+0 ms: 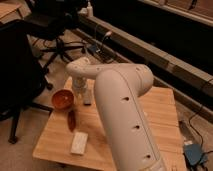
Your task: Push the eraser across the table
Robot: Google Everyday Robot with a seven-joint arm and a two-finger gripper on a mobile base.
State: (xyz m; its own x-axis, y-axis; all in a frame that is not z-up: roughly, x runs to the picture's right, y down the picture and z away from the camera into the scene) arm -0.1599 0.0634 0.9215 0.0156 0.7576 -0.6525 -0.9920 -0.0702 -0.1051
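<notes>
Since the eraser [87,97] lies at the far left of the bench [150,115], just right of the lowered tool [79,90] with its long axis near-to-far, a rightward push looks likeliest, though the tool's width cannot be told

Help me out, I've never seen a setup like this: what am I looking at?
The big white shape is a robot's arm, filling the foreground. There is a single camera looking down past the arm, and where it is mounted isn't known. The arm bends over a small wooden table. Its gripper, the two-fingered hand, hangs over the table's far left part, beside an orange bowl and a small dark eraser. Nearer the camera lie a dark red oval thing and a pale block. Whether the gripper holds anything cannot be seen.
</notes>
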